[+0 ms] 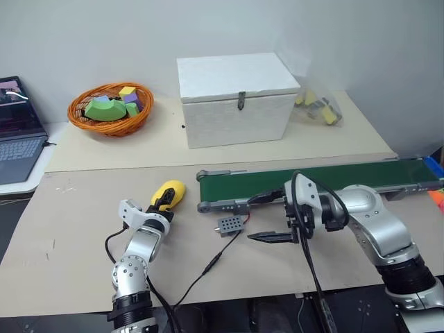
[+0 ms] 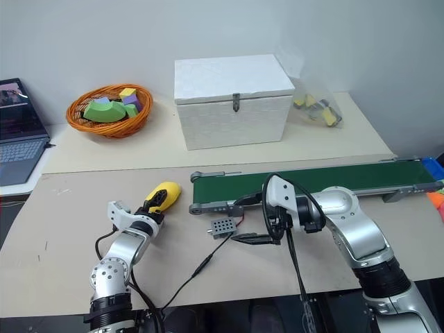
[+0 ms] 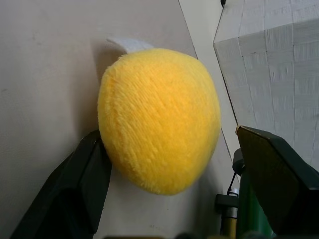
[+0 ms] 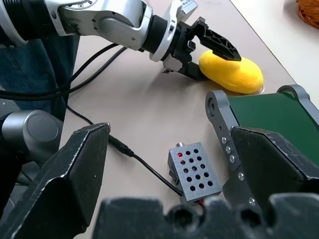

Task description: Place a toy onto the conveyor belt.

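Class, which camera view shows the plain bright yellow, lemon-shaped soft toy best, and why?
The left wrist view: the bright yellow soft toy sits close up between the open left gripper fingers, its plush surface plain. The right wrist view shows it whole but smaller; the eye views show it small, partly behind that gripper.

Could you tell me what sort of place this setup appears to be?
Probably a robotics lab test bench: a small conveyor belt on a cardboard-covered table, a loose grey electronics box with trailing wires, and a laptop at the edge.
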`<state>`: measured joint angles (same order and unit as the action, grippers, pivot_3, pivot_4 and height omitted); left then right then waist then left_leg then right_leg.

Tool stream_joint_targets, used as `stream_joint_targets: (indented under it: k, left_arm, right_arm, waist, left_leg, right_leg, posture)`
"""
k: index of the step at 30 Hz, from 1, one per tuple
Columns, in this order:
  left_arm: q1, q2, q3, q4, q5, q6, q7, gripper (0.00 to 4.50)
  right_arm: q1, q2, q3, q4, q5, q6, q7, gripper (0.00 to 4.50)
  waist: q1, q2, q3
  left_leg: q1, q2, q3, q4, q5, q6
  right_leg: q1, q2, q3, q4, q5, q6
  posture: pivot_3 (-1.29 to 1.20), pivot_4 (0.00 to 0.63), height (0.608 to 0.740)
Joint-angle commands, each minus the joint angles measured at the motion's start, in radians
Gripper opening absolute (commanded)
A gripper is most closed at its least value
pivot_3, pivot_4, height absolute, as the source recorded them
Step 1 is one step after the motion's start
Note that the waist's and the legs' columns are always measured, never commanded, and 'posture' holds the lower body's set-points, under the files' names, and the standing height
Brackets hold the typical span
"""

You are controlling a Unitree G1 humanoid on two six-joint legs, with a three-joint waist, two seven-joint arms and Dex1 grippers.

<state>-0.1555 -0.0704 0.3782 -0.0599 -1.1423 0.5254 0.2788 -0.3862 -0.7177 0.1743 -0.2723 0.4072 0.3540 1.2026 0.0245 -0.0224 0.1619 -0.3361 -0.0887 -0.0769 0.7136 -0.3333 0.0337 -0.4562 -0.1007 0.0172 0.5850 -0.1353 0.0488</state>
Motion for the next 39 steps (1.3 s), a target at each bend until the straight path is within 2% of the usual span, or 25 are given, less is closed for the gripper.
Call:
stream_joint_targets:
  k: [1, 2, 6, 10, 15, 19, 22, 24, 27, 30, 31, 33, 39]
  left_arm:
    - [0.001, -0.021, 0.014, -0.011, -0.014, -0.01, -0.01, 4.09]
    - [0.001, -0.022, 0.014, -0.013, -0.009, -0.013, -0.011, 4.09]
    - [0.01, -0.029, 0.014, -0.024, -0.01, -0.021, -0.029, 3.04]
    - [0.016, -0.029, 0.013, -0.034, -0.009, -0.018, -0.034, 1.51]
    - [0.021, -0.017, -0.007, -0.057, 0.039, -0.034, -0.048, 0.02]
    - [0.005, 0.024, -0.075, -0.165, 0.206, -0.117, -0.081, 0.02]
    - [-0.014, 0.105, -0.155, -0.261, 0.439, -0.213, -0.105, 0.02]
    - [-0.037, 0.256, -0.287, -0.328, 0.753, -0.294, -0.123, 0.02]
    - [-0.088, 0.539, -0.572, -0.32, 1.323, -0.413, -0.172, 0.02]
    - [-0.18, 0.71, -0.812, -0.213, 1.794, -0.531, -0.215, 0.02]
    - [-0.21, 0.739, -0.872, -0.16, 1.905, -0.558, -0.225, 0.02]
    - [-0.247, 0.76, -0.933, -0.076, 1.988, -0.64, -0.231, 0.02]
    - [-0.346, 0.785, -0.995, 0.162, 2.048, -0.857, -0.257, 0.02]
  right_arm:
    - [-0.012, -0.001, -0.03, -0.012, 0.003, -0.02, -0.007, 4.5]
    - [-0.014, -0.002, -0.028, -0.007, -0.002, -0.022, -0.009, 4.5]
    - [-0.017, -0.003, -0.023, 0.001, -0.008, -0.025, -0.009, 4.5]
    - [-0.021, 0.001, -0.02, 0.008, -0.012, -0.024, -0.007, 4.5]
    - [-0.022, 0.004, -0.016, 0.013, -0.013, -0.026, -0.004, 4.5]
    - [-0.026, 0.008, -0.012, 0.022, -0.017, -0.029, -0.003, 4.5]
    - [-0.029, 0.01, -0.009, 0.026, -0.019, -0.031, -0.002, 4.5]
    - [-0.031, 0.012, -0.007, 0.03, -0.021, -0.032, -0.001, 4.5]
    - [-0.032, 0.021, -0.007, 0.032, -0.019, -0.031, 0.002, 4.5]
    - [-0.038, 0.033, -0.004, 0.037, -0.02, -0.031, 0.0, 4.5]
    - [-0.043, 0.039, -0.002, 0.041, -0.022, -0.032, -0.001, 4.5]
    - [-0.051, 0.051, 0.001, 0.045, -0.022, -0.032, -0.002, 4.5]
    - [-0.04, 0.055, -0.011, 0.036, -0.024, -0.034, -0.019, 4.5]
  waist:
    - [0.0, 0.0, 0.0]
    - [0.0, 0.0, 0.0]
    - [-0.001, 0.0, 0.0]
    - [-0.003, 0.0, 0.0]
    - [-0.005, 0.0, 0.0]
    - [-0.006, -0.001, 0.0]
    - [-0.007, -0.001, 0.001]
    - [-0.009, -0.001, 0.001]
    - [-0.011, -0.001, 0.001]
    - [-0.006, 0.001, 0.0]
    - [-0.006, 0.001, -0.001]
    - [-0.009, 0.001, -0.001]
    - [-0.014, 0.001, 0.0]
  left_leg:
    - [0.0, 0.0, 0.0, 0.0, 0.0, 0.0]
    - [0.0, 0.0, 0.0, 0.0, 0.0, 0.0]
    - [0.0, 0.0, 0.0, 0.0, 0.0, 0.0]
    - [0.0, 0.0, 0.0, 0.0, 0.0, 0.0]
    - [0.0, 0.0, 0.0, 0.0, 0.0, 0.0]
    - [-0.001, 0.0, 0.0, 0.0, 0.0, 0.0]
    - [-0.001, 0.0, 0.0, 0.0, 0.0, 0.0]
    - [-0.001, 0.0, 0.0, -0.001, 0.0, 0.0]
    - [-0.001, 0.001, 0.001, -0.002, 0.0, -0.001]
    - [-0.001, 0.0, 0.001, -0.003, -0.001, 0.001]
    - [-0.001, 0.0, 0.001, -0.003, -0.001, 0.002]
    - [-0.001, -0.001, 0.001, -0.003, -0.002, 0.003]
    - [-0.007, 0.002, 0.001, -0.007, 0.0, -0.001]
  right_leg:
    - [0.0, 0.0, 0.0, 0.0, 0.0, 0.0]
    - [0.0, 0.0, 0.0, 0.0, 0.0, 0.0]
    - [0.0, 0.0, 0.0, 0.0, 0.0, 0.0]
    - [0.0, 0.0, 0.0, 0.0, 0.0, 0.0]
    - [0.0, 0.0, 0.0, 0.0, 0.0, 0.0]
    - [0.0, 0.0, 0.0, -0.001, 0.0, 0.0]
    - [0.0, 0.0, 0.0, -0.002, 0.0, 0.0]
    - [0.0, 0.0, 0.0, -0.002, 0.0, 0.0]
    - [0.0, 0.002, 0.0, -0.005, 0.001, -0.001]
    - [0.002, 0.001, 0.0, -0.007, 0.002, -0.001]
    - [0.002, 0.001, 0.0, -0.008, 0.002, -0.001]
    - [0.001, 0.001, 0.0, -0.008, 0.002, 0.0]
    - [-0.009, 0.002, -0.002, -0.007, 0.002, 0.0]
  posture:
    - [0.0, 0.15, 0.74]
    - [0.0, 0.15, 0.74]
    - [0.0, 0.15, 0.74]
    - [0.0, 0.15, 0.74]
    - [0.0, 0.15, 0.74]
    - [0.0, 0.15, 0.74]
    - [0.0, 0.15, 0.74]
    - [0.0, 0.15, 0.74]
    - [0.0, 0.15, 0.74]
    - [0.0, 0.15, 0.74]
    - [0.0, 0.15, 0.74]
    - [0.0, 0.15, 0.74]
    - [0.0, 0.15, 0.74]
